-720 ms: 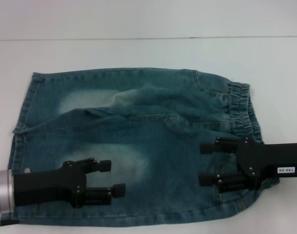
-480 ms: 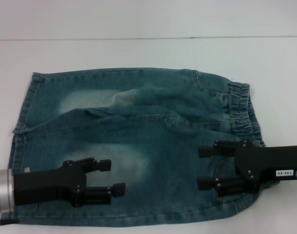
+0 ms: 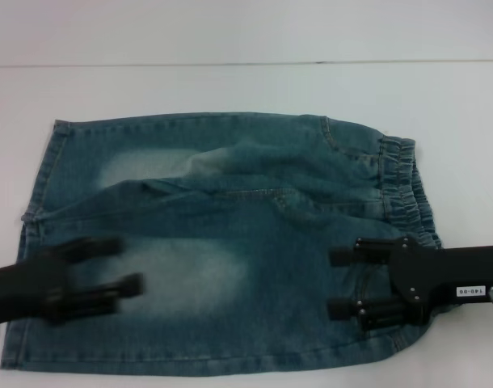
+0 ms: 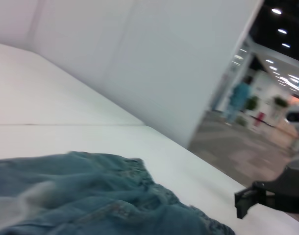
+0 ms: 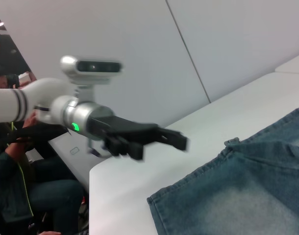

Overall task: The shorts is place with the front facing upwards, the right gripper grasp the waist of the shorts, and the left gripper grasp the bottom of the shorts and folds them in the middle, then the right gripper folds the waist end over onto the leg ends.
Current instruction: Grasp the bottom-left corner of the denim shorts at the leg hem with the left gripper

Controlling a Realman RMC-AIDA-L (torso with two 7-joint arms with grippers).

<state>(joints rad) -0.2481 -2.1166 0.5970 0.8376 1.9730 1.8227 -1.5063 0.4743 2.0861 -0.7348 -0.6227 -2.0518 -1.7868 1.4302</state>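
Head view: a white counter (image 3: 230,85) is carrying a pair of faded denim shorts (image 3: 230,242), spread out flat, with the elastic waistband (image 3: 404,182) lying toward the robot's right and the leg hems (image 3: 36,242) toward its left. The left pincer (image 3: 125,265) is hanging over the near hem corner, blurred by motion, its two fingers spread apart and gripping nothing. The right pincer (image 3: 337,282) is hovering over the near waist end, its fingers likewise parted with open space between them; its tips are clear of the cloth.

Left wrist view: white counter and a white partition wall (image 4: 139,63) are filling the background, with a lit hall showing beyond the wall's edge, where a person in teal (image 4: 237,100) is standing, too blurred for detail. The gathered waistband (image 4: 135,171) of the shorts is lying on the counter, and the dark fingers of the right pincer (image 4: 245,200) are entering just beside it, one finger (image 4: 255,193) showing clearly.

Right wrist view: white wall panels are standing behind the counter's edge (image 5: 120,166). The hem corner (image 5: 198,196) of the shorts is lying near that edge. The left pincer (image 5: 176,141), on a white arm with a green light (image 5: 74,127), is hanging above the counter beside the hem, blurred, fingers apart.
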